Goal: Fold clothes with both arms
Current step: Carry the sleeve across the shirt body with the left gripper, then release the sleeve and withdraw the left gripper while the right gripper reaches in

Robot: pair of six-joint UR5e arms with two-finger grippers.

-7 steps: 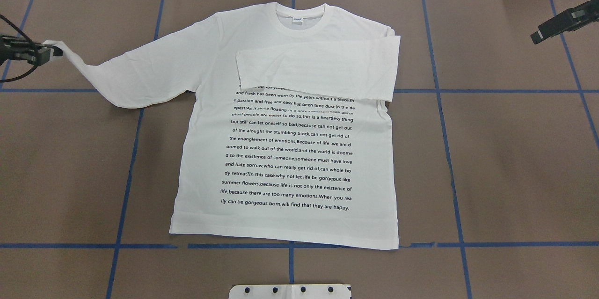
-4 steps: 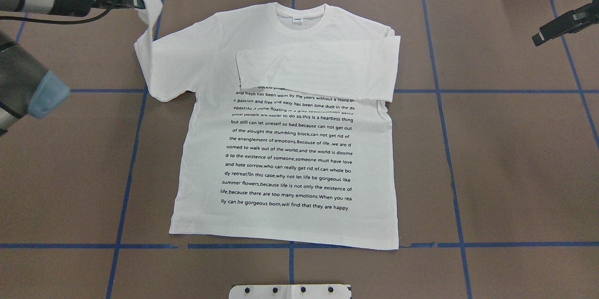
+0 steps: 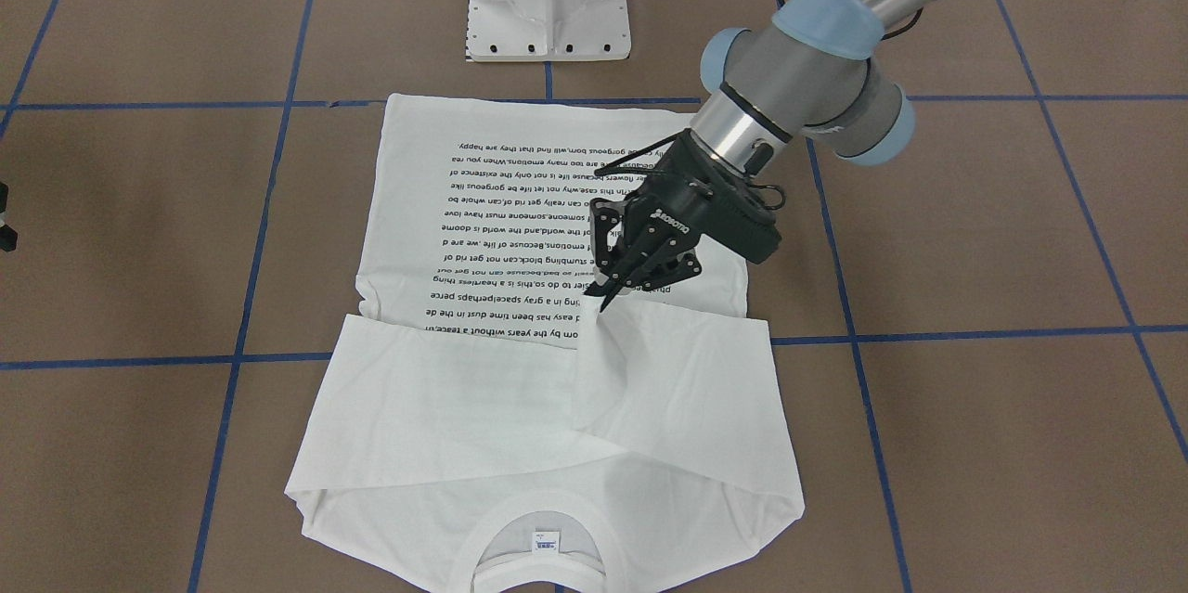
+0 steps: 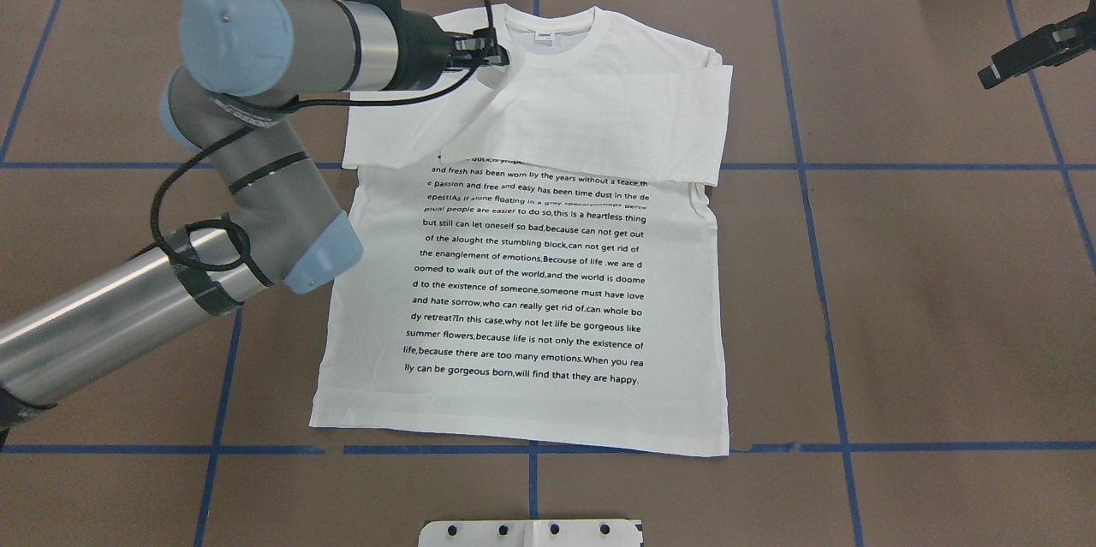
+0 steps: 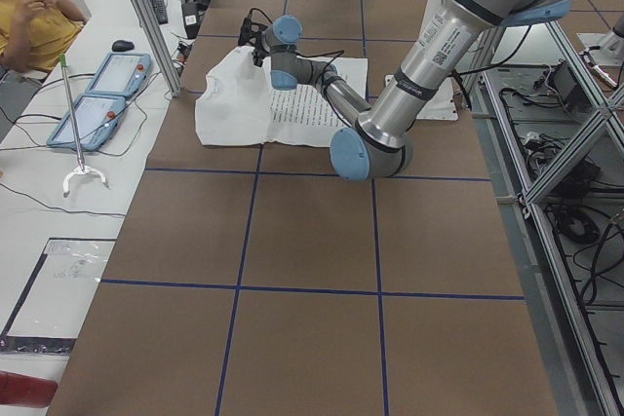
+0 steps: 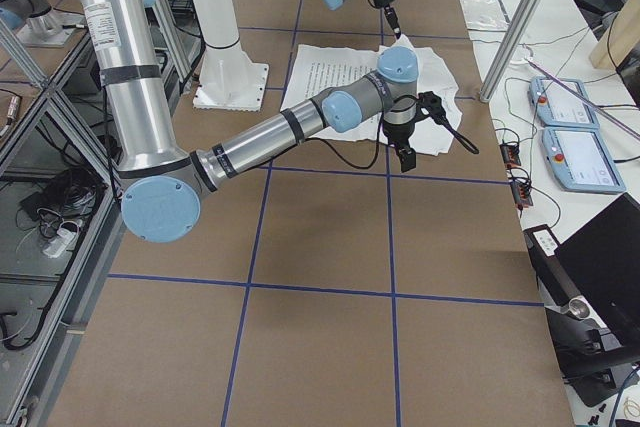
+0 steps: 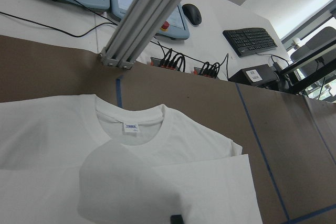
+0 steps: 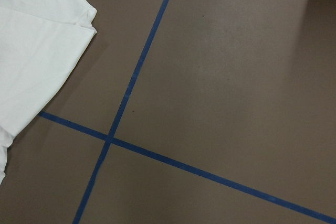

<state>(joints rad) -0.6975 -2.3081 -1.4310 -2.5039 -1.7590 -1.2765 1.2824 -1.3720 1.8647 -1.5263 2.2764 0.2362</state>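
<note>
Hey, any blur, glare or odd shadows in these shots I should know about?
Left wrist view: a soft-edged grey patch on the shirt below the collar, cause unclear; top right corner washed out. Right wrist view: faint sheen on the table. Overhead view: even light, print sharp.

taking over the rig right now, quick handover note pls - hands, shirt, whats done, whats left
Left hand: shut on one sleeve cuff of the T-shirt, held raised over the chest near the collar.
Right hand: off the shirt, over bare table, holding nothing; wide open.
T-shirt: flat, text side up, mid-table.
Done: the other sleeve lies folded across the chest.
Left: lay the held sleeve down, release, then probably fold the body.
</note>
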